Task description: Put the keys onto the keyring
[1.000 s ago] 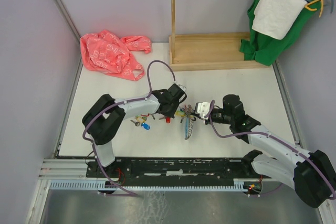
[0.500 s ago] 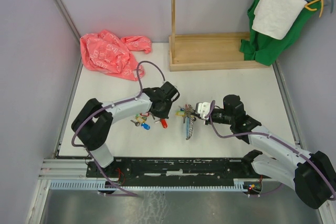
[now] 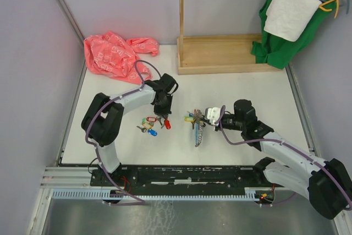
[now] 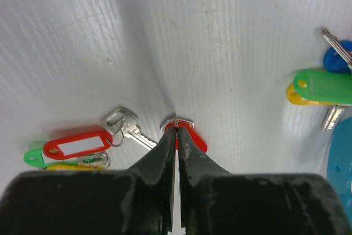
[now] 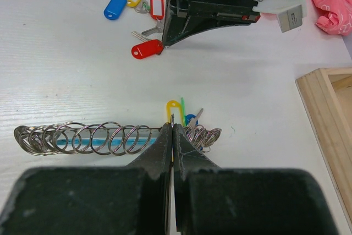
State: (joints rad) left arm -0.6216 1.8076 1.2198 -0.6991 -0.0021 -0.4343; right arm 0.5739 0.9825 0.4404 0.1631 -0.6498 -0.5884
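Right wrist | right gripper [image 5: 172, 127] clamped shut on keyring [image 5: 99, 138] | left gripper [image 5: 164, 42] at 12 o'clock, pinched closed on red-tagged key [image 5: 144, 49]

Likely lab: panel-walled robot table [image 3: 242, 86]

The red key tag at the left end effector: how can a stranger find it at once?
Start at the white table, then the left end effector. The red key tag is pinched at its tips, right of a heap of tagged keys; it alone is solid red, without a white label.
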